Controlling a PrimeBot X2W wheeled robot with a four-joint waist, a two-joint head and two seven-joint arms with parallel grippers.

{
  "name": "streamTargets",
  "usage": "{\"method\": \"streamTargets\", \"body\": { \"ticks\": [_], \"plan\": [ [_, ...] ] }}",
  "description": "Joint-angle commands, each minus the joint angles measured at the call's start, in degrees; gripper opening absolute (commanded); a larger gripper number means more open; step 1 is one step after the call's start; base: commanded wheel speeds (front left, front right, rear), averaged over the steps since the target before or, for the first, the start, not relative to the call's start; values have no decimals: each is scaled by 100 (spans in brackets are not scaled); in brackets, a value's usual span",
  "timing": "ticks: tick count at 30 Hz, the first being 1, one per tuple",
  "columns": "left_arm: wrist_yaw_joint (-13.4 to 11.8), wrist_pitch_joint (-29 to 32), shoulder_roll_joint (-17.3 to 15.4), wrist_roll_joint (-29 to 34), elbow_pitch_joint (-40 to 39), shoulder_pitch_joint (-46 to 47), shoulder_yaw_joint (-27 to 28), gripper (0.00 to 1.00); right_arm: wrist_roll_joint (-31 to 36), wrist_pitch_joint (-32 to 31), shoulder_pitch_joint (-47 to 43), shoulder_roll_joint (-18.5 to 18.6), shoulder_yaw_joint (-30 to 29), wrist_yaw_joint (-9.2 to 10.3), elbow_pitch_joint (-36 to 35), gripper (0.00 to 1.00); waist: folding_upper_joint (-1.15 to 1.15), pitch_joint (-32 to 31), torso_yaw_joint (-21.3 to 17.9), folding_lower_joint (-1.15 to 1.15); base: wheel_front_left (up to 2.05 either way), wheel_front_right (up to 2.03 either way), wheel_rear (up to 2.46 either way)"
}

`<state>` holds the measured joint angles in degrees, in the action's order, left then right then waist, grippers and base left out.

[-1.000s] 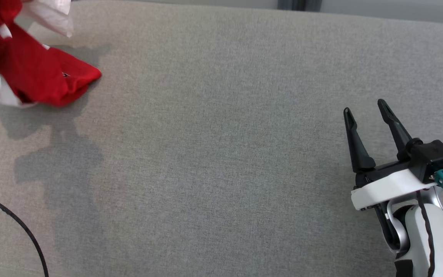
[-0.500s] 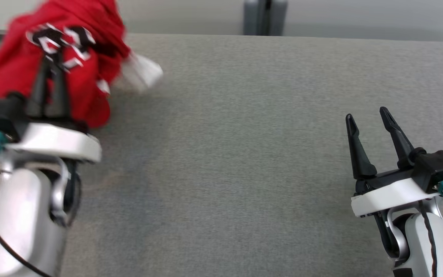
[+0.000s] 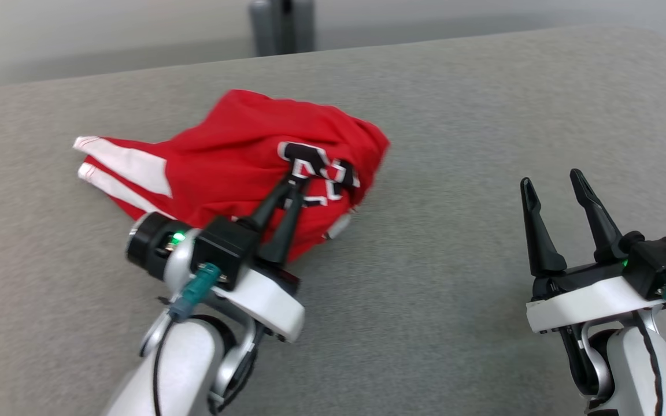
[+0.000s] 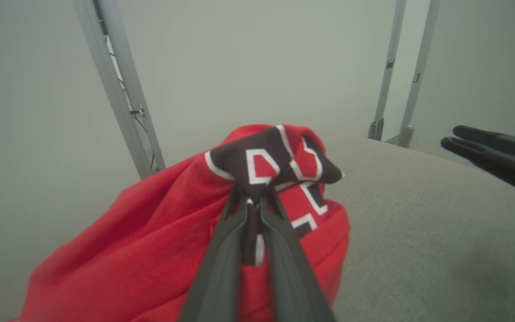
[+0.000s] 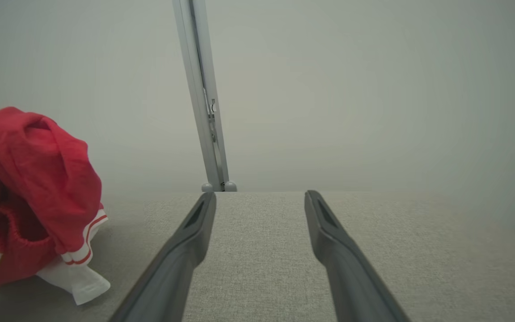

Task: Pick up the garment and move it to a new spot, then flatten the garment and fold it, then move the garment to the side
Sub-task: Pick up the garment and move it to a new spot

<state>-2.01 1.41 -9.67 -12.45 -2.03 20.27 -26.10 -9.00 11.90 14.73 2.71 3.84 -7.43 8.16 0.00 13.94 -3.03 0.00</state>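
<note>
Garment is clamped by the left tool at ten o'clock — relocation judged underway; release is called for next — right tool gapes, unladen.

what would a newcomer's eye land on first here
The crumpled red jersey, bright against the grey fabric surface, lies left of centre in the head view. Next comes the left gripper, jaws shut on the jersey's black-and-white print. The right gripper sits open at the lower right, apart from it.
</note>
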Motion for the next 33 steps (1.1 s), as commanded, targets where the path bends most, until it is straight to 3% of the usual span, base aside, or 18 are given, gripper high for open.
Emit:
{"method": "streamTargets", "body": {
  "ticks": [1, 7, 12, 18, 19, 20, 26, 33],
  "plan": [
    [99, -4, 74, 63, -60, 163, -159, 0, -71, 81, -13, 34, -30, -11, 30, 100, 0, 92, -486, 0, 0, 0, 0],
    [310, 152, 250, 156, -5, 313, -651, 0, -232, 182, -47, 29, -7, -11, 115, 100, 0, 256, -948, 0, 0, 0, 0],
    [458, 276, 342, 122, 501, 371, -937, 0, -358, 250, -60, 27, 71, -11, 191, 100, 0, 416, -1217, 0, 0, 0, 0],
    [580, 274, 347, -9, 1206, 410, -1035, 0, -466, 319, 0, 30, 119, -11, 289, 100, 0, 524, -1275, 0, 0, 0, 0],
    [582, 242, 354, -41, 1271, 395, -1028, 31, -470, 328, -4, 29, 100, -11, 298, 100, 0, 527, -1243, 0, 0, 0, 0],
    [580, 193, 348, -31, 1298, 400, -1030, 100, -471, 335, -6, 29, 81, -11, 299, 100, 0, 528, -1201, 0, 0, 0, 0],
    [522, -195, 304, -197, 1122, 204, -894, 100, -416, 346, 42, 31, -7, -11, 336, 100, 0, 438, -808, 0, 0, 0, 0],
    [65, -583, 77, -405, 490, -181, -325, 100, -288, 343, 54, 31, -123, -11, 330, 100, 0, 259, -331, 0, 0, 0, 0]
  ]
}}
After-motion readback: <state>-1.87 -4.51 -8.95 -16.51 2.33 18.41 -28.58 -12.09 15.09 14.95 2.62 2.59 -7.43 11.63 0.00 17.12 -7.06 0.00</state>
